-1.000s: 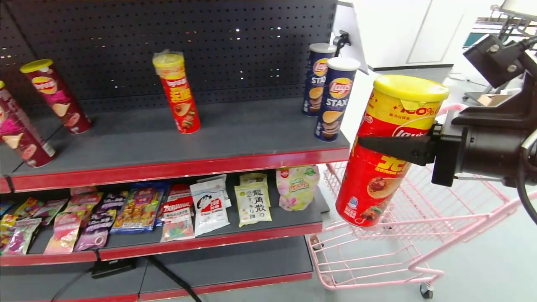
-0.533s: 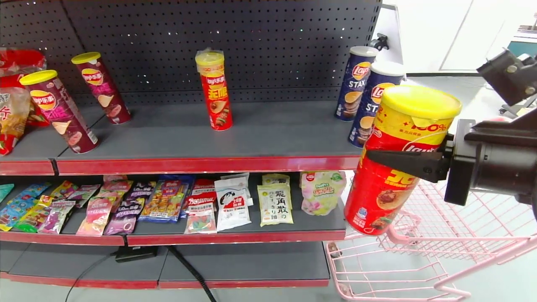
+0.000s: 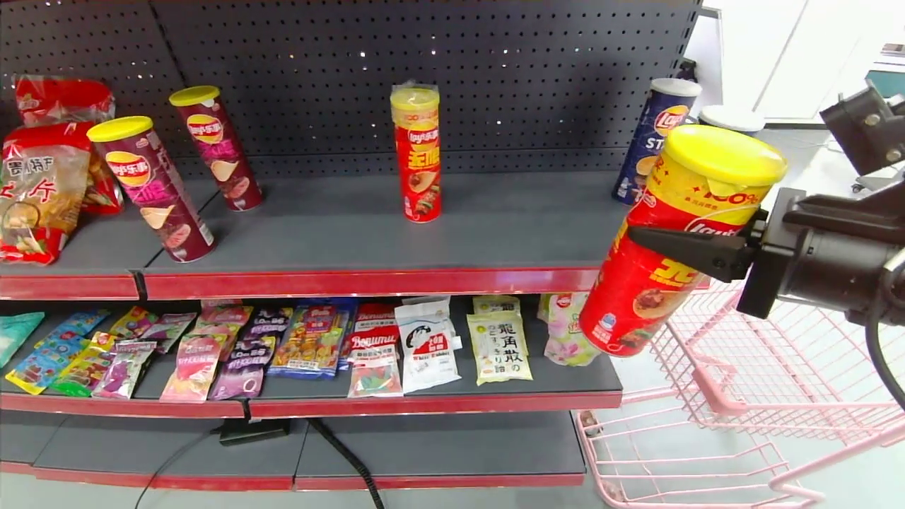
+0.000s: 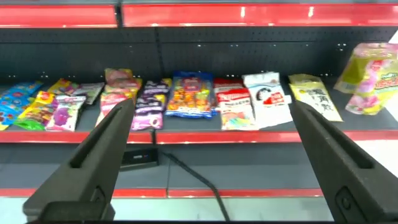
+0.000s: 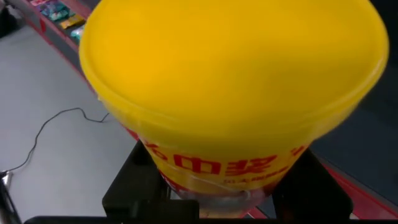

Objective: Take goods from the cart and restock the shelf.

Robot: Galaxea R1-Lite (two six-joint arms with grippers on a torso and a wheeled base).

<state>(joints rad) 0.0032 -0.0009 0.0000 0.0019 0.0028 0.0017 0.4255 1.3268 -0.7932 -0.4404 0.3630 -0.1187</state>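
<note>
The right gripper [image 3: 675, 244] clamps a yellow-lidded red chip can [image 3: 636, 311], seemingly just off the shelf [image 3: 368, 281] edge. The left gripper [image 4: 211, 104] has its fingers apart.

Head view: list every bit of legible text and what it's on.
"100%": held red can, on the yellow band under its lid.
"ST": blue can, the rest hidden behind the held can.
"龍角散": cream pouch on the lower shelf.
Too small or blurred to read: logos on the maroon cans, the shelf red can, the red bag and the other pouches.
</note>
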